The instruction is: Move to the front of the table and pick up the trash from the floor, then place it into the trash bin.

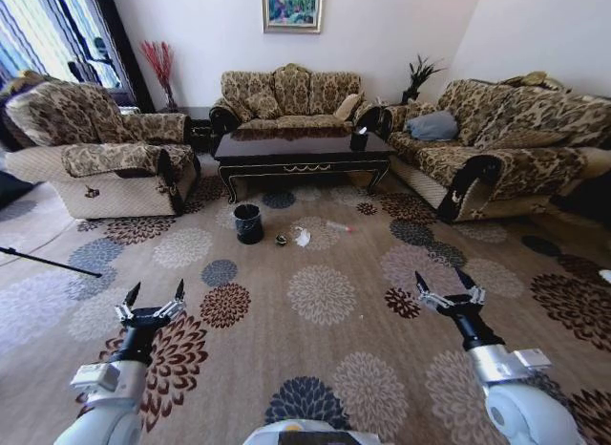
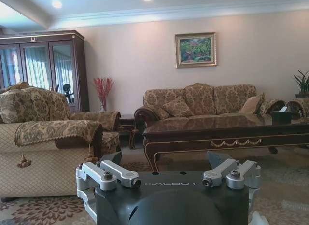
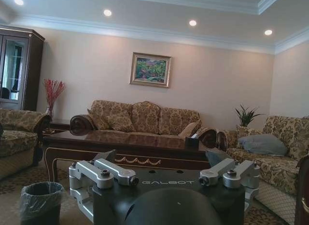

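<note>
Both our grippers, left gripper [image 1: 152, 304] and right gripper [image 1: 451, 291], hang wide open and empty; we judge ourselves mid-approach. Trash [image 1: 302, 237] lies far ahead before the table [image 1: 304, 151], right of the bin [image 1: 248, 223]; next, drive closer.

From the head we look forward and down across the patterned carpet [image 1: 325, 302], far back from the worktop [image 1: 304, 147] and the trash bin [image 1: 248, 223] in front of it. Each wrist camera sits low, just behind its own gripper, facing level towards the far wall. We share the worktop [image 2: 227, 131], the middle sofa [image 1: 291, 96] and the framed painting [image 3: 150, 69] across all three views; the right wrist view also takes in the bin.
</note>
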{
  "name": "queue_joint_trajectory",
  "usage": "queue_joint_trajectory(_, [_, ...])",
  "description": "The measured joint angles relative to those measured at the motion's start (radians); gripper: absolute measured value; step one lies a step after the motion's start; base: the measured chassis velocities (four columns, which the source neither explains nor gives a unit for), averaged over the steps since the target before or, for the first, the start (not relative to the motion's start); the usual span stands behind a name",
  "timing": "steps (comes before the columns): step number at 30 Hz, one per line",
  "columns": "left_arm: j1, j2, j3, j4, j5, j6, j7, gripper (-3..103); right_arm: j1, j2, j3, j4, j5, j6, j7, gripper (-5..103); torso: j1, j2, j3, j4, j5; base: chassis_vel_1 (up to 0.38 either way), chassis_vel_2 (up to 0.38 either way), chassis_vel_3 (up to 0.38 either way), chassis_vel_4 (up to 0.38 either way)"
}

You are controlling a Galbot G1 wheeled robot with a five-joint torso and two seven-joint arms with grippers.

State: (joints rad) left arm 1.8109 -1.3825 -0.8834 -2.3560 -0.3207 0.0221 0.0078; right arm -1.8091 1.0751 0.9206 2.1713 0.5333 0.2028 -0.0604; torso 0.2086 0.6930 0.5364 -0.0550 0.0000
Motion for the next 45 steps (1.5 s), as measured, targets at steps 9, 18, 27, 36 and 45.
queue_joint_trajectory(9, [-0.008,0.002,0.002,0.009,0.0,0.0,0.001,100,0.006,0.0,0.0,-0.005,0.0,0.007,-0.01,100,-0.015,-0.036,-0.021,0.0,0.0,0.0,0.0,0.0,0.0])
queue_joint_trajectory(18, [-0.016,0.005,0.006,0.019,0.003,0.0,0.002,100,0.014,0.001,-0.004,-0.017,0.0,0.013,-0.024,100,-0.031,-0.074,-0.043,0.0,0.0,0.0,0.0,0.0,0.0])
queue_joint_trajectory(27, [-0.018,0.006,0.006,0.025,0.004,0.0,0.003,100,0.023,0.004,-0.016,-0.027,0.0,0.014,-0.026,100,-0.048,-0.116,-0.067,0.0,0.0,0.0,0.0,0.0,0.0])
queue_joint_trajectory(36, [-0.018,0.006,0.005,0.026,0.004,0.0,0.004,100,0.026,0.004,-0.018,-0.033,-0.001,0.016,-0.038,100,-0.06,-0.146,-0.086,0.0,0.0,0.0,0.0,0.0,0.0])
queue_joint_trajectory(45, [-0.019,0.006,0.005,0.027,0.006,-0.002,0.006,100,0.027,0.004,-0.02,-0.037,-0.002,0.02,-0.043,100,-0.076,-0.189,-0.113,0.0,-0.0001,0.0,0.0,0.0,0.0])
